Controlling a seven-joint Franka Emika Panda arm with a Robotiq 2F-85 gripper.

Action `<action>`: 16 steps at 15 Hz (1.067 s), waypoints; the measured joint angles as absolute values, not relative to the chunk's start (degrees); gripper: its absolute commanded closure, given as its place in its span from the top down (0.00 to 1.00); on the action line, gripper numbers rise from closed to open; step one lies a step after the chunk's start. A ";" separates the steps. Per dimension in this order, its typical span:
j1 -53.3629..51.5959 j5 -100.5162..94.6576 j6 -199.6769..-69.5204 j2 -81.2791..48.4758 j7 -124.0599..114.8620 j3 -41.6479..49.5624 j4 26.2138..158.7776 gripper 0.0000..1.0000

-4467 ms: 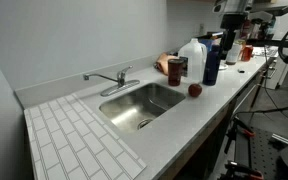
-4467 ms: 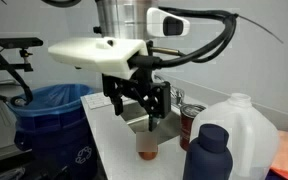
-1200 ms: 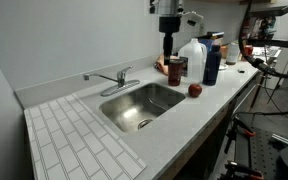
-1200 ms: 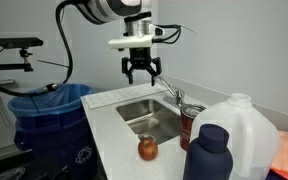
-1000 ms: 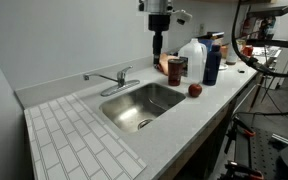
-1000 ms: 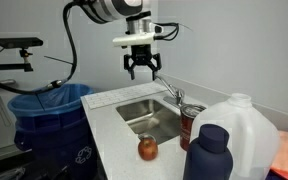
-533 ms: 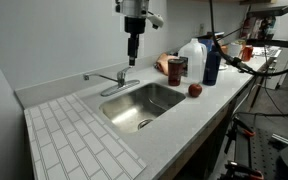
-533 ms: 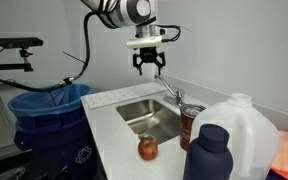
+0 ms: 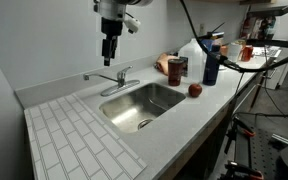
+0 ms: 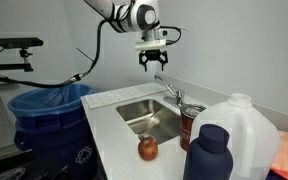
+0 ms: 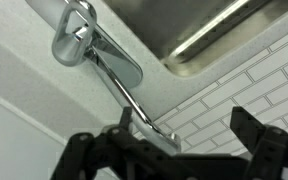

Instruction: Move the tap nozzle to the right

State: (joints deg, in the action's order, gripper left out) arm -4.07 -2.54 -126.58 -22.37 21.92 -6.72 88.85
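Observation:
The tap nozzle (image 9: 96, 77) is a slim chrome spout that reaches from the faucet base out over the back of the counter, behind the sink (image 9: 144, 101). It also shows in an exterior view (image 10: 165, 87) and in the wrist view (image 11: 144, 108). My gripper (image 9: 108, 57) hangs above the faucet with its fingers pointing down, open and empty, with the nozzle below it. It shows in an exterior view (image 10: 152, 64) too. In the wrist view the two fingers (image 11: 169, 150) are spread, and the nozzle's tip lies between them, below.
A red apple (image 9: 195, 90), a can (image 9: 175, 70), a white jug (image 9: 192, 58) and a dark blue bottle (image 9: 212, 62) stand on the counter beside the sink. A white tiled drainboard (image 9: 79, 140) lies on the sink's other side. A blue bin (image 10: 49, 110) stands beyond the counter.
My gripper has travelled from the front side of the counter, beside the blue bottle, to above the faucet. The nozzle and the other things have not moved.

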 measured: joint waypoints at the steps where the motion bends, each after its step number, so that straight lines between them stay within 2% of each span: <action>1: -4.08 -2.44 -127.78 -24.03 21.91 -7.05 87.49 1.00; 10: -4.22 -2.15 -136.68 -35.48 21.90 -11.27 76.79 1.00; 16: -4.77 -2.15 -137.68 -40.63 22.06 -12.77 71.43 1.00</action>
State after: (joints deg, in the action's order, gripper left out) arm -4.77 -2.15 -137.68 -40.63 22.06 -12.77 71.43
